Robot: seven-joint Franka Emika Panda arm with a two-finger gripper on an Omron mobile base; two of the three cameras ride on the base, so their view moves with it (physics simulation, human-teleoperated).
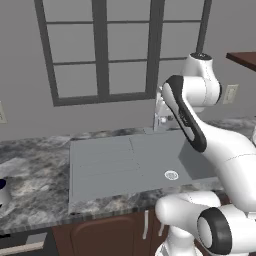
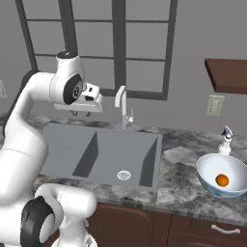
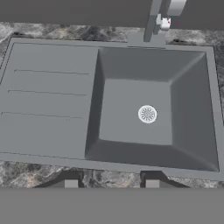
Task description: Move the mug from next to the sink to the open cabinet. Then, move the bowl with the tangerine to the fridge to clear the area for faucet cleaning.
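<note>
gripper (image 3: 111, 183): hovering above the sink, looking straight down into it; fingertips (image 3: 71, 183) standing apart with a wide gap, nothing sitting between them, touching nothing
gripper from the side (image 2: 81, 112): hanging under the white wrist, over the left part of the sink, well clear of the metal; fingers too small here to read the gap
sink (image 3: 52, 96): flat grey, ribbed drainboard on its left, deep basin on its right, small round white drain (image 3: 147, 114) sitting in the basin floor; lying set into the marbled counter (image 2: 181, 185)
faucet (image 2: 123, 108): pale silvery upright tap, standing at the back edge of the sink under the window (image 2: 116, 46); top getting cut off in the hand view
bowl (image 2: 212, 170): wide, white inside, pale blue-teal outside, sitting on the counter to the right of the sink, tilting slightly toward the camera
tangerine (image 2: 222, 180): small orange ball resting inside the bowl, low and right of centre
small bottle (image 2: 226, 140): pale, standing just behind the bowl, detail hard to make out
cabinet (image 2: 226, 75): dark brown wood, jutting in at upper right above the counter, cut off by the frame edge; cannot tell if the door is open
mug: cannot make it out for certain; a pale rounded thing (image 1: 3, 192) showing at the left edge of the left base view, on the counter, mostly cut off
arm (image 1: 220, 150): blocking the right end of the sink in the left base view
</note>
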